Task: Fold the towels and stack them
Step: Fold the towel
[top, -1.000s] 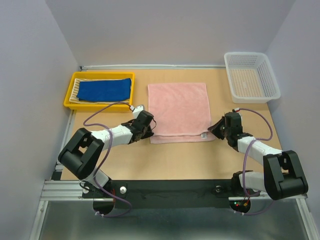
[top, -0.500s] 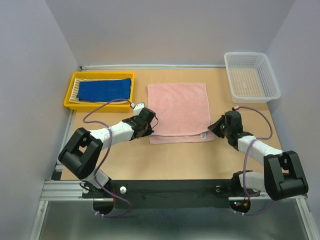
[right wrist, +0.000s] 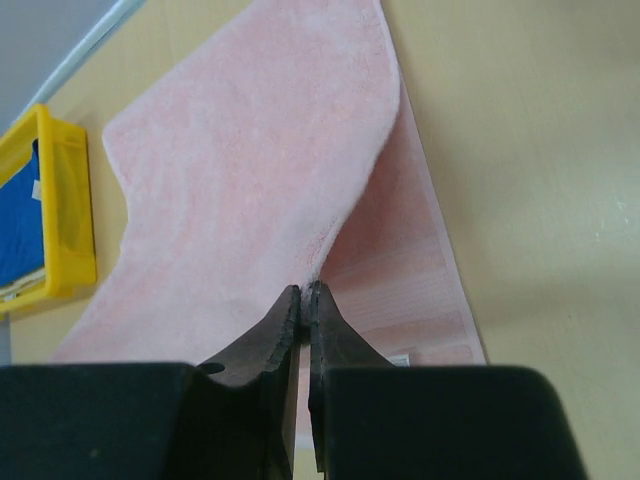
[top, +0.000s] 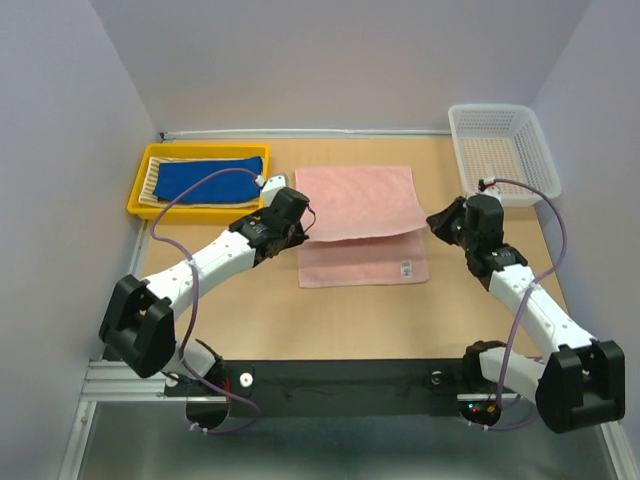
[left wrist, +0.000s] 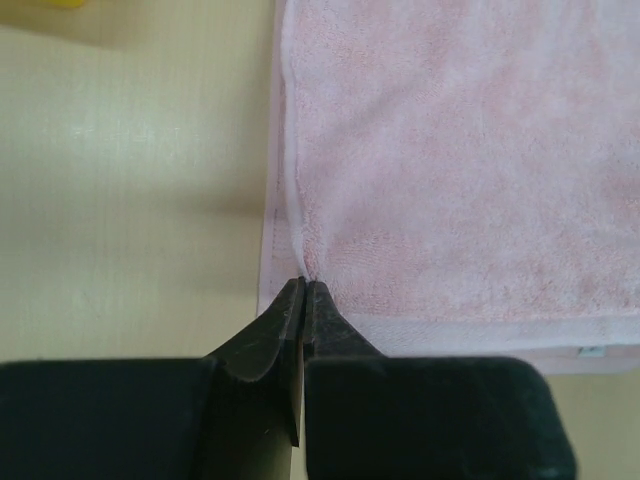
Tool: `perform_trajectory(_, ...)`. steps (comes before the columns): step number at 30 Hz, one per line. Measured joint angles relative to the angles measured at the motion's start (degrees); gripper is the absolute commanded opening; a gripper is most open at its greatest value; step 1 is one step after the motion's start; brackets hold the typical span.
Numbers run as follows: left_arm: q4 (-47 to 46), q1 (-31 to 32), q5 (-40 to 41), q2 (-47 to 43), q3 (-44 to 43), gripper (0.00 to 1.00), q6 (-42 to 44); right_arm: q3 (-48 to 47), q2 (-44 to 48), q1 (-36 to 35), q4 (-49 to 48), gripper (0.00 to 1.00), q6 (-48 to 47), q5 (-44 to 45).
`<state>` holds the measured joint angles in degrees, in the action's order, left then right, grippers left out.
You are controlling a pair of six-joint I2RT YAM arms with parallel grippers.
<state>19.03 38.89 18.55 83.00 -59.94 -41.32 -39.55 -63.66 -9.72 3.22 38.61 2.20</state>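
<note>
The left gripper was pinched closed on the near left corner of the pink towel's upper layer, and the right gripper was closed the same way on the near right corner. Both corners hung lifted off the layer beneath, where a small white label showed near the right edge; the far part of the towel lay flat on the table, about midway between the arms.

This looked like the straightening of a fold already made, laying the upper layer's near edge back down in line with the lower layer's. To do it well, the two arms should travel together at equal height, with the cloth between them taut enough not to sag, and set the corners down square on the lower layer's near corners before letting go.

Off to the left, the blue towel lay on the striped towel in the yellow tray. A white basket stood far right.
</note>
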Motion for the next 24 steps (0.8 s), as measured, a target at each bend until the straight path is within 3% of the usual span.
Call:
perform_trajectory(7, -2.5, 1.1, -3.8, -9.1, 9.2, 0.00, -3.1, 6.3, 7.0, 0.0, 2.8, 0.02, 0.0, 0.0)
perform_trajectory(13, -6.4, 3.6, -8.1, -3.8, 17.7, 0.00, -5.6, 14.2, 3.9, 0.0, 5.8, 0.02, 1.8, 0.0)
perform_trajectory(18, -9.2, 3.9, -9.4, 1.2, 18.4, 0.00, -6.3, 15.0, 0.9, 0.0, 5.8, 0.03, 2.1, 0.9)
perform_trajectory(24, -10.7, 4.2, -9.3, 1.0, 19.0, 0.00, -6.6, 15.3, -0.3, 0.0, 5.4, 0.03, 2.2, 1.1)
